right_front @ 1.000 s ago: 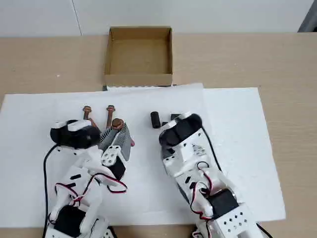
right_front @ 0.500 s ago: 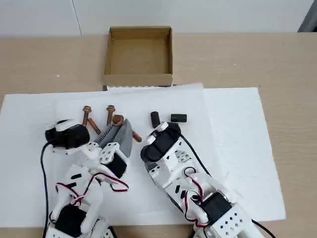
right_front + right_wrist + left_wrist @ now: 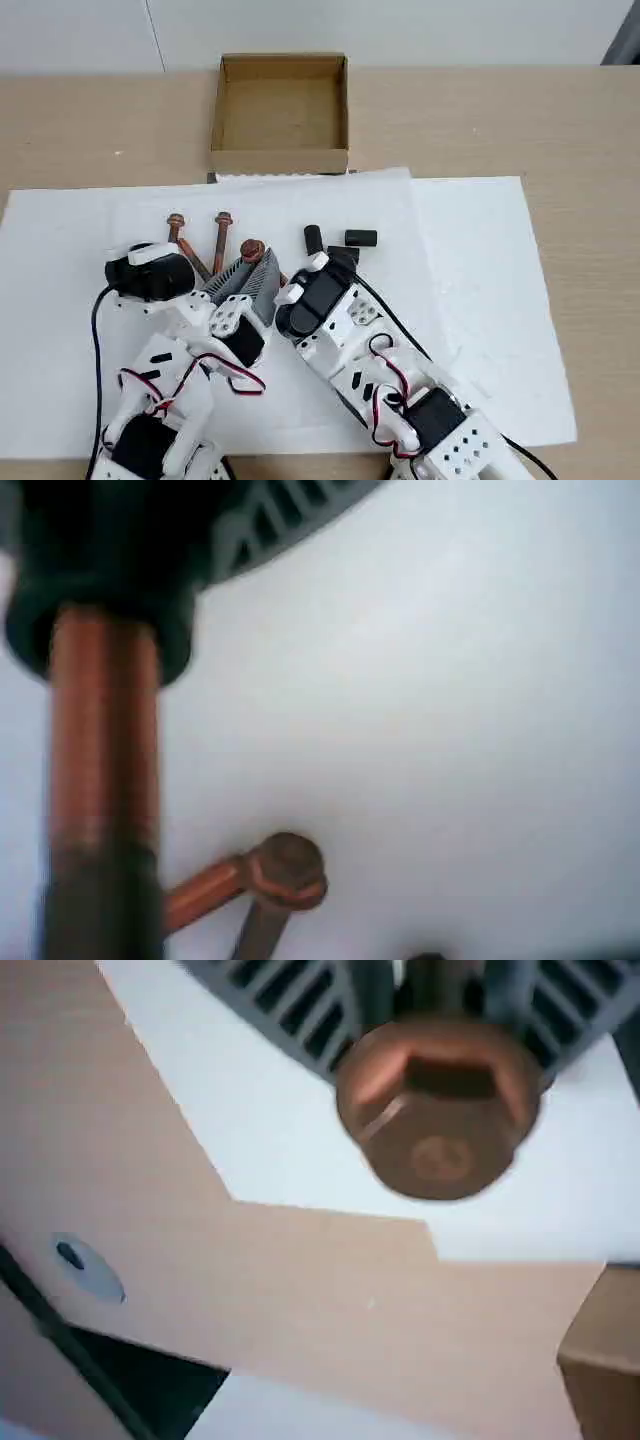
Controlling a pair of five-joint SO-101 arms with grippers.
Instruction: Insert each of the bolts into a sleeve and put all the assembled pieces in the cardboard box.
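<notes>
My left gripper (image 3: pixel 254 262) is shut on a copper bolt (image 3: pixel 252 247), held off the white sheet with its hex head (image 3: pixel 438 1110) pointing away from the arm. My right gripper (image 3: pixel 282 288) sits right beside it, shut on a black sleeve (image 3: pixel 98 590). The bolt's shaft (image 3: pixel 102 750) passes into that sleeve. Two loose bolts (image 3: pixel 175 228) (image 3: pixel 222 231) lie on the sheet left of the grippers, and a third (image 3: pixel 196 263) is partly hidden under the left arm. Three black sleeves (image 3: pixel 313 238) (image 3: pixel 360 238) lie just beyond the right gripper. The cardboard box (image 3: pixel 280 160) stands at the back.
A white sheet (image 3: pixel 480 260) covers the near table. The box is open on top with nothing inside. Both arms crowd the sheet's middle front; free room lies on the sheet's right side and far left.
The right arm swung left from near the loose sleeves to the left gripper's bolt. The left gripper shifted slightly, keeping the bolt.
</notes>
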